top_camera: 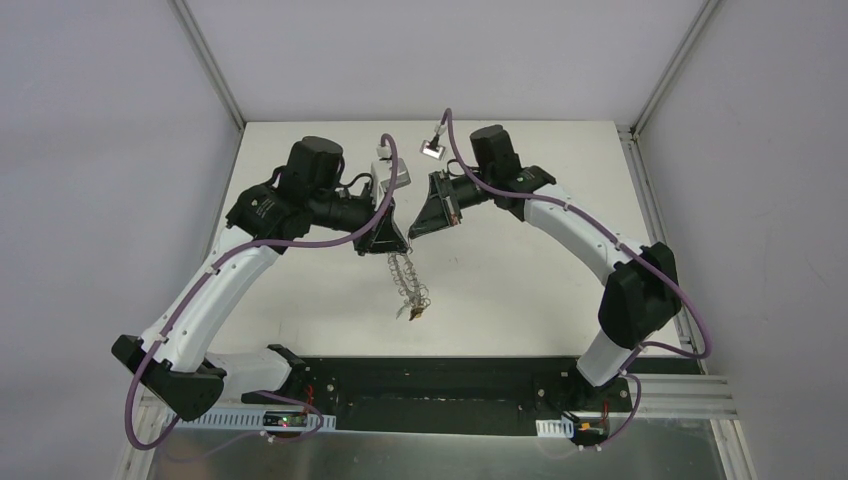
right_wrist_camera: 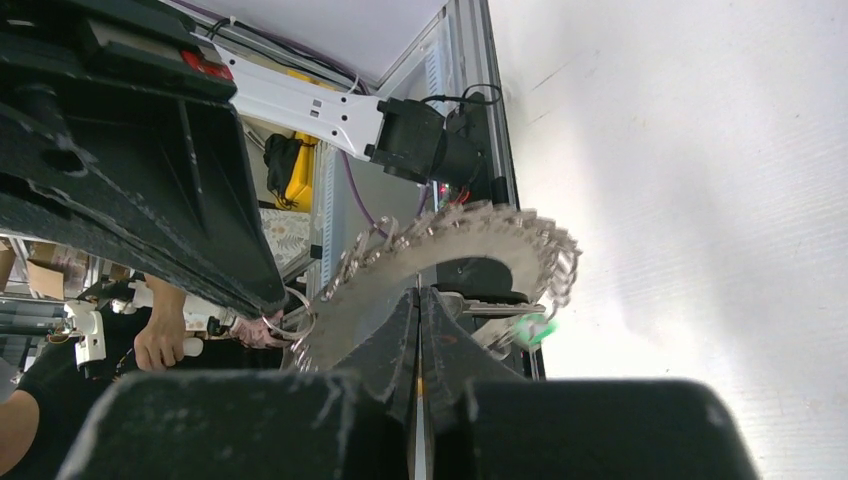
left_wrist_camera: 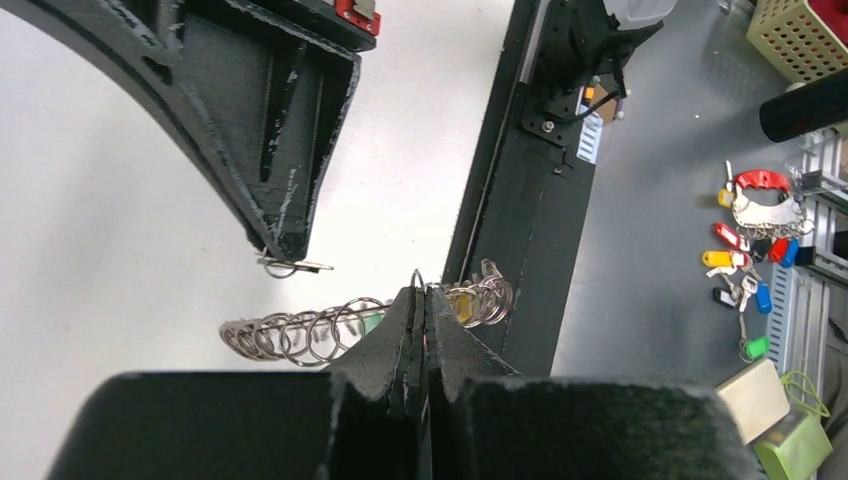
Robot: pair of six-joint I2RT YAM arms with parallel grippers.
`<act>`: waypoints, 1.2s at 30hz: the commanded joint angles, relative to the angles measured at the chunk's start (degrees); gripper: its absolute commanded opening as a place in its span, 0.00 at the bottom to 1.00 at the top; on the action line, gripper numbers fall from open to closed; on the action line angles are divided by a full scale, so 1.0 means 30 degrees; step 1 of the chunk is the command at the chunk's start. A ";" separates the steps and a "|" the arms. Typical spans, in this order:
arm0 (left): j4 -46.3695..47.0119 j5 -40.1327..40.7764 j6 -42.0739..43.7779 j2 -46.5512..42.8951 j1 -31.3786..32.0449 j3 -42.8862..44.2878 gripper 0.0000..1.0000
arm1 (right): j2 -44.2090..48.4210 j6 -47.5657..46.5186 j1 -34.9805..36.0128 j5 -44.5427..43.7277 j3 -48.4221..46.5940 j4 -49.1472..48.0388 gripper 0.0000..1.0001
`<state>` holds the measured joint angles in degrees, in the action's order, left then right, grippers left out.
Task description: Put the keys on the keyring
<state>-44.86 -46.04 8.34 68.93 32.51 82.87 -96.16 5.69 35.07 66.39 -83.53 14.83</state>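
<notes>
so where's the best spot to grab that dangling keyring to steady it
Probably its lower end, just above the keys, coming from the robot's right. The keyring hangs limp from the left pincer, shut on its top, so only the bottom hangs free. The right pincer, nearest that side, is shut on a small wire ring, though.

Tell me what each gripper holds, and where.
Left gripper pinches the keyring at its top end; right gripper nips a small wire ring.
</notes>
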 commanded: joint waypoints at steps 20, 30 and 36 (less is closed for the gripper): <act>0.0187 0.2533 0.1314 -0.0886 -0.0246 0.0180 0.00 | 0.1940 0.4091 -0.0478 0.3502 0.1842 -0.5761 0.00; 0.0106 0.2434 0.1559 -0.0909 -0.0232 0.0177 0.00 | 0.1090 0.4240 0.0470 0.3796 0.1632 -0.5734 0.00; -0.0061 0.1834 0.1689 -0.0954 -0.0232 0.0223 0.00 | 0.0553 0.4363 0.0651 0.3798 0.1510 -0.5734 0.00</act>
<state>-45.80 -37.98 12.21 67.94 32.14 82.83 -93.95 17.98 36.64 75.94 -77.76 -0.23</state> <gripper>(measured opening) 0.006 0.004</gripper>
